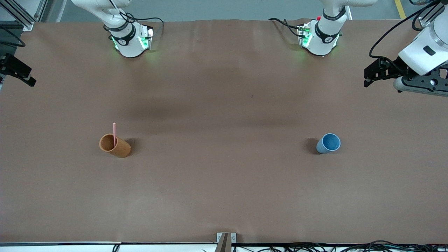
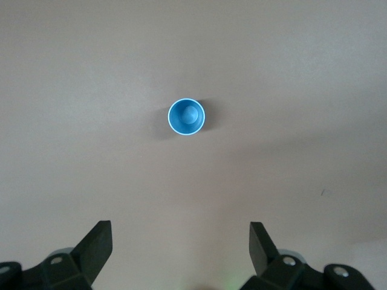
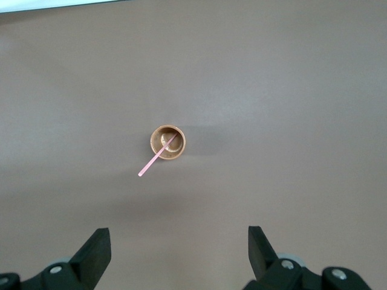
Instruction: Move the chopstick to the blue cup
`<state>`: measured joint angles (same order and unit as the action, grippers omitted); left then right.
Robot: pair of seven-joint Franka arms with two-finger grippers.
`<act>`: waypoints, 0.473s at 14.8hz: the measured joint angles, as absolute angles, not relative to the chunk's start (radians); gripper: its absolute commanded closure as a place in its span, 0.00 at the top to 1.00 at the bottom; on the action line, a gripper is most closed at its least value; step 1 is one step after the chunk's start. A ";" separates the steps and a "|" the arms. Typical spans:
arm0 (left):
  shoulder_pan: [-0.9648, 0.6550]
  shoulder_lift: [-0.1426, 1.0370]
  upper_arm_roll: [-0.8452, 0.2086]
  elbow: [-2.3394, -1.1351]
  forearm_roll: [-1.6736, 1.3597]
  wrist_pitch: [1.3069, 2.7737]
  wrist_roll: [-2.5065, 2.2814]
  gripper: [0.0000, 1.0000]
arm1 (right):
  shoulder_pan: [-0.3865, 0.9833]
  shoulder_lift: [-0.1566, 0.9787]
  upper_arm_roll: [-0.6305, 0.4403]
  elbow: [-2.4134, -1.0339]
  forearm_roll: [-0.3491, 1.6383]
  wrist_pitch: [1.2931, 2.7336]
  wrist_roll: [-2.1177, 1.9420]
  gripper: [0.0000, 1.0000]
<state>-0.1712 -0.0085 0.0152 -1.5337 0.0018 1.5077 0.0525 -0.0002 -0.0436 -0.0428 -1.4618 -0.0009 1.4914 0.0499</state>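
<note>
Both pairs of jaws stood spread wide and held nothing.

From the front camera, the left gripper (image 1: 365,78) hung high at the left arm's end of the table, partly cut by the picture's edge, over bare brown table (image 1: 224,182). The right gripper (image 1: 29,78) showed only as a dark piece at the right arm's end, also up in the air. One chopstick (image 1: 114,133) stood in one orange-brown cup (image 1: 114,146) toward the right arm's end, its pink upper part rising out of the mouth. One blue cup (image 1: 328,143) stood upright toward the left arm's end, well apart from the orange-brown cup. Both cups sat about equally near the camera. Neither gripper was close to either cup.

From the left wrist camera, the left gripper (image 2: 180,241) looked straight down with its two dark fingertips (image 2: 97,241) far apart. The single blue cup (image 2: 186,116) lay well below them, roughly on the line between the fingers, and nothing was in it. No chopstick showed in this view.

From the right wrist camera, the right gripper (image 3: 179,244) also looked straight down, its fingertips (image 3: 97,248) equally wide and bare. Well below them stood the one orange-brown cup (image 3: 167,142), seen into its mouth, with the one chopstick (image 3: 156,157) leaning in it, its lower end on the cup's floor and its upper end tilted out over the rim. The stick was untouched by the jaws and far from them.
</note>
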 measured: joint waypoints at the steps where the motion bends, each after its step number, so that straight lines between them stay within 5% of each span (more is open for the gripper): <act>1: -0.171 -0.008 0.015 -1.534 0.002 1.507 0.053 1.00 | 0.000 -0.044 -0.043 -1.462 -0.001 1.491 0.050 1.00; 7: -0.171 -0.003 0.015 -1.533 0.002 1.507 0.054 1.00 | -0.001 -0.043 -0.044 -1.462 -0.001 1.492 0.050 1.00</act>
<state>-0.1710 -0.0033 0.0154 -1.5329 0.0018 1.5071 0.0537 -0.0008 -0.0433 -0.0438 -1.4618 -0.0009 1.4917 0.0499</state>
